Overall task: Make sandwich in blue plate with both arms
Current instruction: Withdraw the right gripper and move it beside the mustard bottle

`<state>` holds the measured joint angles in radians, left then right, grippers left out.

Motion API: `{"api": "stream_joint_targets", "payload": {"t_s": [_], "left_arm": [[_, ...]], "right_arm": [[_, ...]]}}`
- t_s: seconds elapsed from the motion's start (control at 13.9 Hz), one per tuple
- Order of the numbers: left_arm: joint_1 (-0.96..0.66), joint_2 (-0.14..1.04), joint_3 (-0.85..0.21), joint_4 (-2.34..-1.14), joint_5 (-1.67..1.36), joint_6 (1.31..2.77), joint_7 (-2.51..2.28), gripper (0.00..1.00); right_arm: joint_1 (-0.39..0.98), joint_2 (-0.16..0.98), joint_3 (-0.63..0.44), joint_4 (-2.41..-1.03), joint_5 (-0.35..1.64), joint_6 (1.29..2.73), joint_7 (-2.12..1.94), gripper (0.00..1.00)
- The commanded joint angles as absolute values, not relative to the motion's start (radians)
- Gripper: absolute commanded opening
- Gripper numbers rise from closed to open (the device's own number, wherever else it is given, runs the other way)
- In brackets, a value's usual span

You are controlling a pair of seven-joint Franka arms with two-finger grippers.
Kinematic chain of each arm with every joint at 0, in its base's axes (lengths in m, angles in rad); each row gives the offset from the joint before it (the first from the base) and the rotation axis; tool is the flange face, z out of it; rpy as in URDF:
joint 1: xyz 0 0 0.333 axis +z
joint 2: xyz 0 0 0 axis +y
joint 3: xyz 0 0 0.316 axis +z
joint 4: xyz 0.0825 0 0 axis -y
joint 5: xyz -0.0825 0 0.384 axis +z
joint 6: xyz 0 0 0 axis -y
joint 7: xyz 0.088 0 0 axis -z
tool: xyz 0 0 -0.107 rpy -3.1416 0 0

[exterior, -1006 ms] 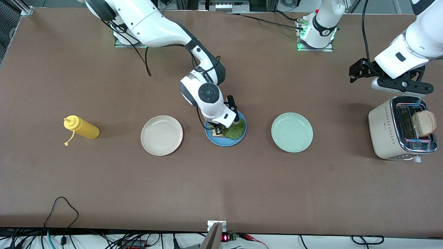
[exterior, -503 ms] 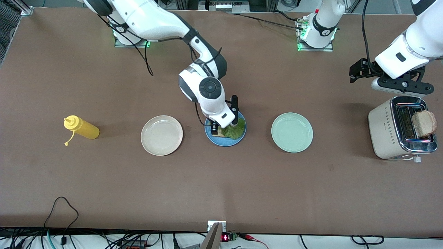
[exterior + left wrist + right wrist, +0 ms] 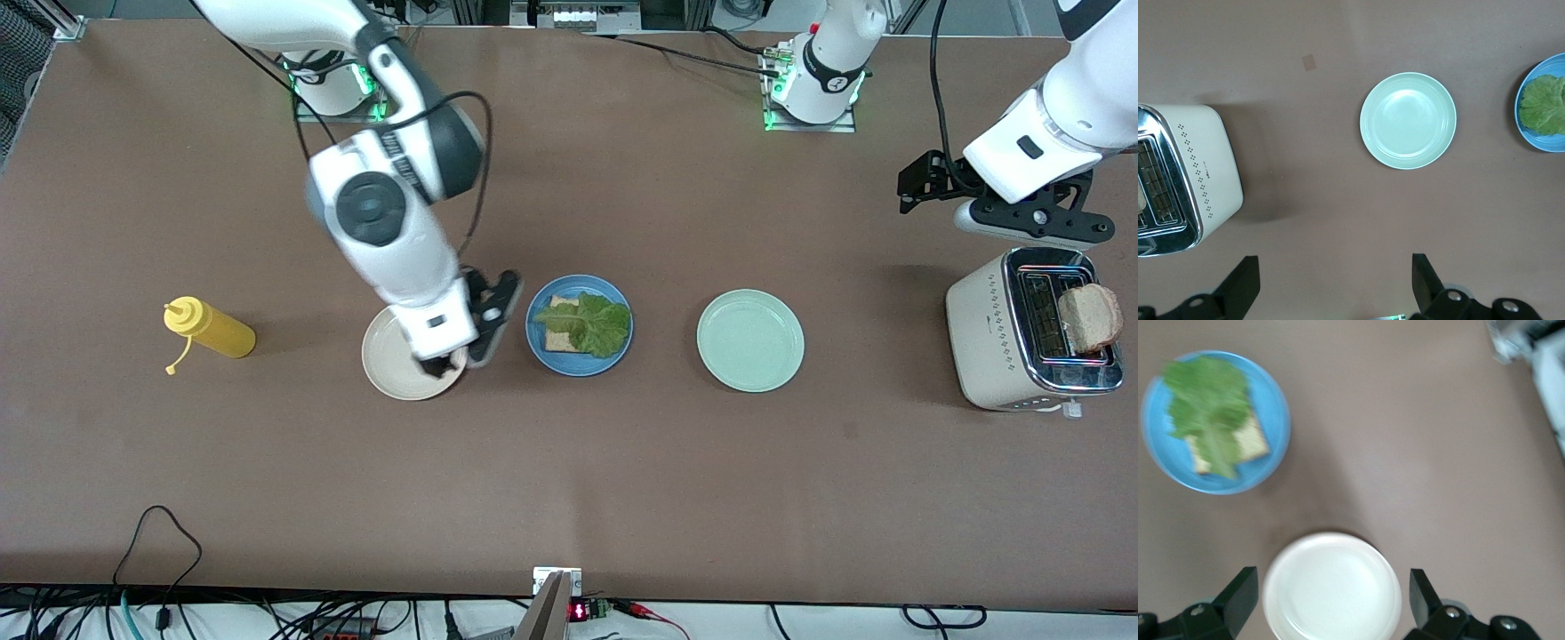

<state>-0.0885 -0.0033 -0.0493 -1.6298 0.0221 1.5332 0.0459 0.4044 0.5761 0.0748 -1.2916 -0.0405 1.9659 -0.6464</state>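
The blue plate sits mid-table. On it lies a bread slice with a crinkled green lettuce leaf over it. Another bread slice stands in a slot of the toaster. My right gripper hangs open and empty over the beige plate, beside the blue plate. My left gripper waits open and empty above the table next to the toaster.
A pale green plate lies between the blue plate and the toaster. A yellow squeeze bottle lies on its side toward the right arm's end of the table.
My right gripper opened, left the lettuce on the bread, rose and swung from the blue plate to over the beige plate. The left arm has not moved.
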Motion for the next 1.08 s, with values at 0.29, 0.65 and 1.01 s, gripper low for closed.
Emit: {"api": "stream_joint_targets", "payload": {"t_s": [0.29,0.65,1.01], "left_arm": [[-0.086,0.008,-0.051,-1.606,0.009,1.519,0.041,1.0],[-0.087,0.008,-0.051,-1.606,0.011,1.519,0.041,1.0],[-0.091,0.008,-0.052,-1.605,0.011,1.509,0.041,1.0]], "right_arm": [[0.137,0.526,0.091,-1.316,0.058,1.919,-0.638,1.0],[-0.037,0.447,0.081,-1.394,0.061,1.914,-0.87,1.0],[-0.248,0.341,0.083,-1.564,0.284,1.91,-1.26,1.0]]}}
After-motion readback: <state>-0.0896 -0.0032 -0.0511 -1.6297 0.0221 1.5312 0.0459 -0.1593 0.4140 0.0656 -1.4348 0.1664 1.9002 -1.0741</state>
